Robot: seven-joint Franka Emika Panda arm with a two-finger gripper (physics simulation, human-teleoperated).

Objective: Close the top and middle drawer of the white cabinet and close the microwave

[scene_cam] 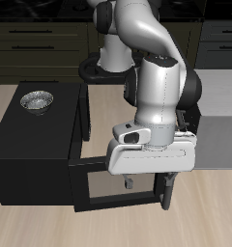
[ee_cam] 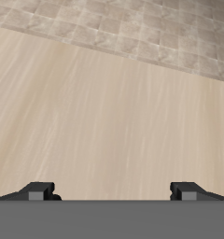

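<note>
The microwave (scene_cam: pixel 36 145) door (scene_cam: pixel 113 183) is seen swung open; the cabinet (scene_cam: pixel 219 140) drawers are visible. The gripper (scene_cam: pixel 147 185) is spread, empty.

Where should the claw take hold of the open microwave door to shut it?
Near the free end of the microwave door, far from the hinge, pushing from its outer face. It stands swung open, so that end likely gives most leverage; the open claw hangs there.
</note>
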